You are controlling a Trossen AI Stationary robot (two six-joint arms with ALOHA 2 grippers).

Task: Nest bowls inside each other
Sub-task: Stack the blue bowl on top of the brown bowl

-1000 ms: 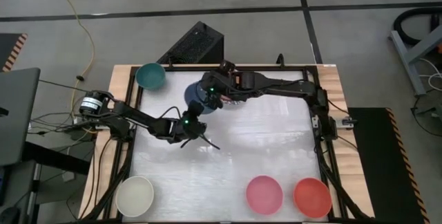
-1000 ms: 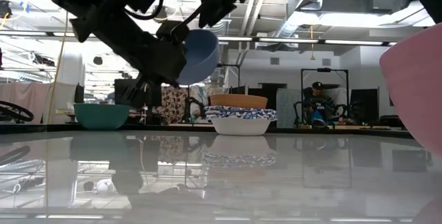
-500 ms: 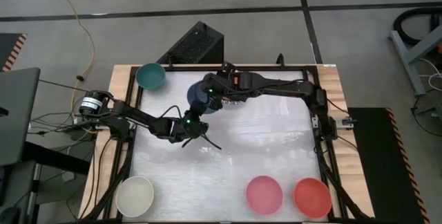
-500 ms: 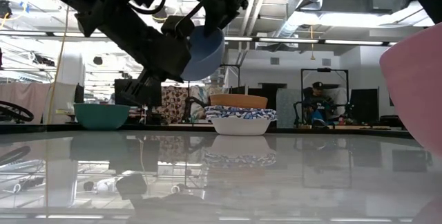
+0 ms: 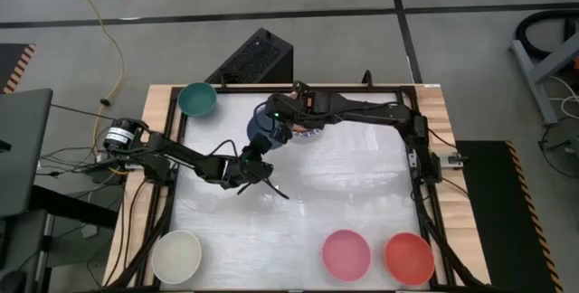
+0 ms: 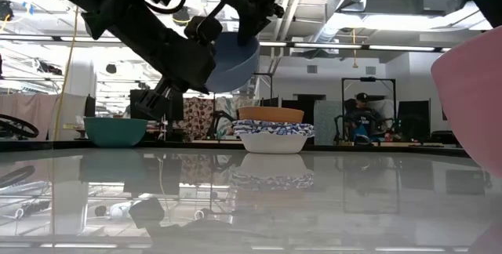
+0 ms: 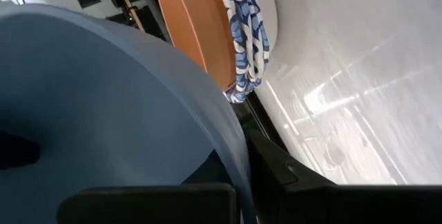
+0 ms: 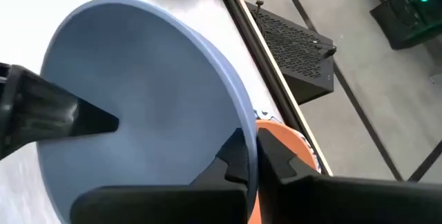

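A blue bowl [image 5: 261,127] hangs tilted above the table's far middle, held from both sides. My left gripper [image 5: 252,155] is shut on its near rim, and my right gripper [image 5: 274,121] is shut on its far rim. Just right of it, mostly hidden under my right arm in the high view, an orange bowl [image 6: 271,114] sits nested on top of white bowls with blue patterned rims [image 6: 273,138]. These rest on the table by the lowest bowl's base. My left gripper [image 7: 238,165] pinches the blue bowl's rim [image 7: 231,144], one finger inside [image 7: 204,172] and one outside [image 7: 276,172]. It comes nearly level from the table's near left. The bowl is lifted clear and tilted. My right gripper [image 8: 252,148] pinches the opposite part of the rim [image 8: 245,124], one finger inside [image 8: 233,156] and one outside [image 8: 276,156]. It slants down from the far right.
A teal bowl [image 5: 196,99] stands at the far left corner. Along the near edge stand a cream bowl [image 5: 176,255], a pink bowl [image 5: 346,254] and a red bowl [image 5: 409,258]. The table's middle [image 5: 335,193] is bare. A person sits in the room beyond [image 6: 362,117].
My right gripper has come down a little onto the blue bowl and shut on its far rim. The bowl, still in my left gripper, has shifted slightly toward the stack and stays lifted.
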